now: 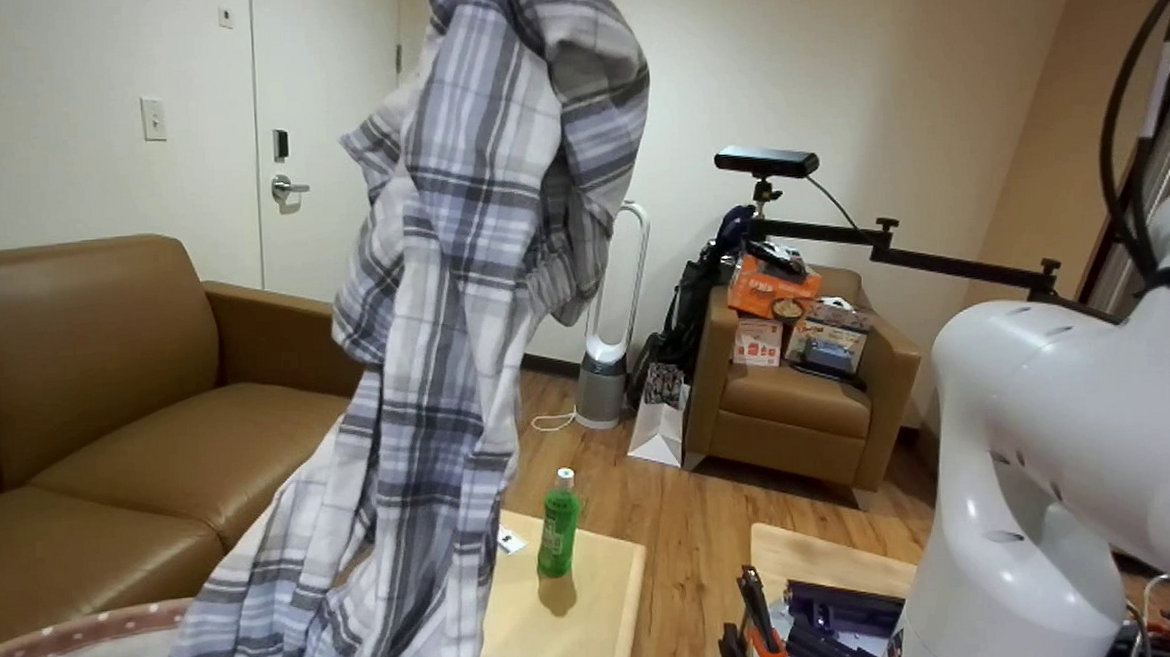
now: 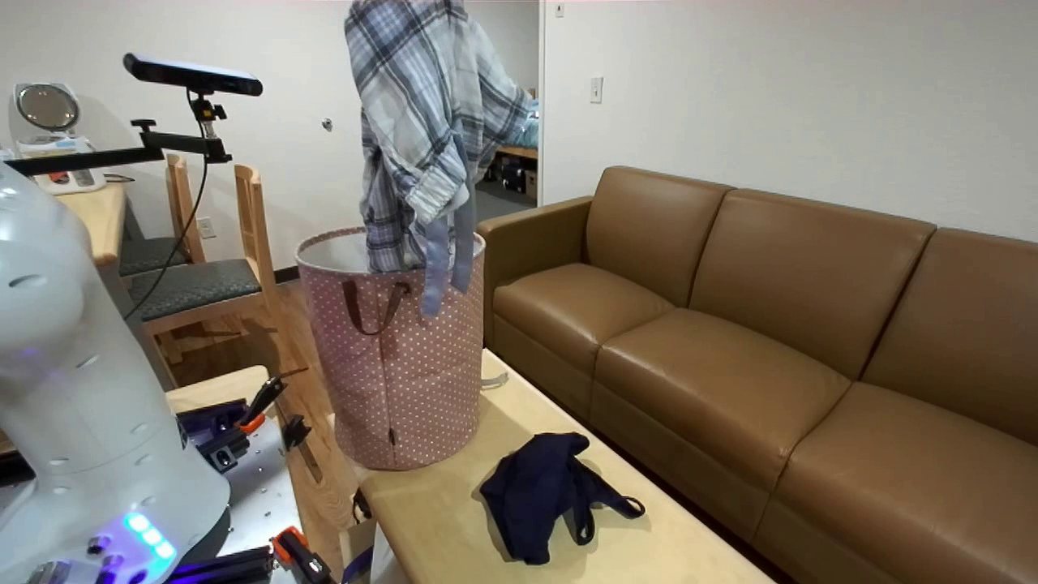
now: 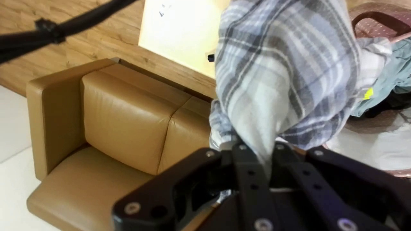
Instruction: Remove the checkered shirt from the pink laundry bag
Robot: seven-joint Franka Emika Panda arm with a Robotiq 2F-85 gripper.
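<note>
Wrist view: the black two-fingered claw (image 3: 261,150) is grasping the blue, white and grey checkered cloth shirt (image 3: 298,70), clenched on a whitish fold. From that grip the shirt is hanging in long creases above the tall, round, white-dotted pink fabric laundry bag (image 2: 422,381), its lower end drooping at the bag's rim; whether some of it is dipping inside is hard to tell. Two plain bluish strips (image 2: 436,268) are dangling in front of the bag's outer wall. Inside the bag, a crumpled grey-green cloth (image 3: 393,73) is lying. In an exterior view the bag is standing upright on the pale wooden table (image 2: 673,560), its base just beside the edge facing the smooth white robot arm (image 2: 89,389). Near the bag, a crumpled navy cloth with straps (image 2: 539,495) is lying between the surface's two long edges. In an exterior view a see-through green bottle with a white cap (image 1: 558,525) is standing upright near a corner of that surface. Past the long edge opposite the arm, the brown leather sofa (image 2: 681,341) is running parallel. Farther off, the brown leather armchair (image 1: 794,408) is bearing an orange cardboard box (image 1: 751,285)
</note>
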